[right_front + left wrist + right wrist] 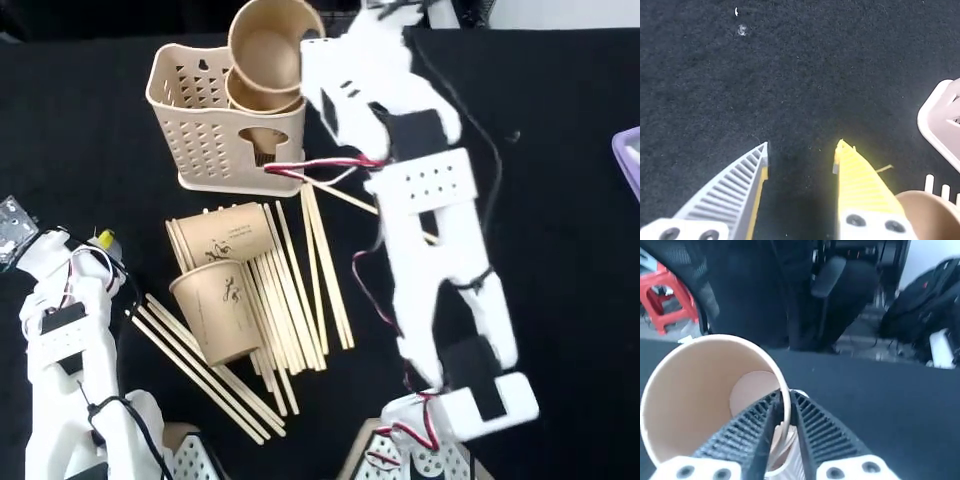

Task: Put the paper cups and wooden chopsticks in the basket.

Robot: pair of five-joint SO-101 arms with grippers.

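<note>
From above, the beige perforated plastic basket (200,130) stands on the black-covered table (560,300) toward its far edge, across from the arms' bases. One brown paper cup (258,97) sits inside it. The white right arm (430,230) stretches out over it. Its right gripper (308,48) holds a second brown cup (270,38) by the rim, mouth tipped sideways, just above the one in the basket. Toward the middle of the table, three loose cups (222,236), two of them nested together, lie on their sides among a spread of pale wooden chopsticks (295,290). The left arm (65,340) sits by the table's left edge, near the front corner.

Seen from the left wrist, the left gripper (802,149) hangs over bare black cloth, its jaws spread with nothing between them.

Seen from the right wrist, the dark ribbed fingers (812,427) are pinched tight on the second brown cup's wall, one inside the rim and one outside.

I'd say the second cup is being placed. The next move calls for lowering it until it nests in the first, then opening the jaws and lifting straight clear so it isn't dragged out. Three cups and all the chopsticks are left.
</note>
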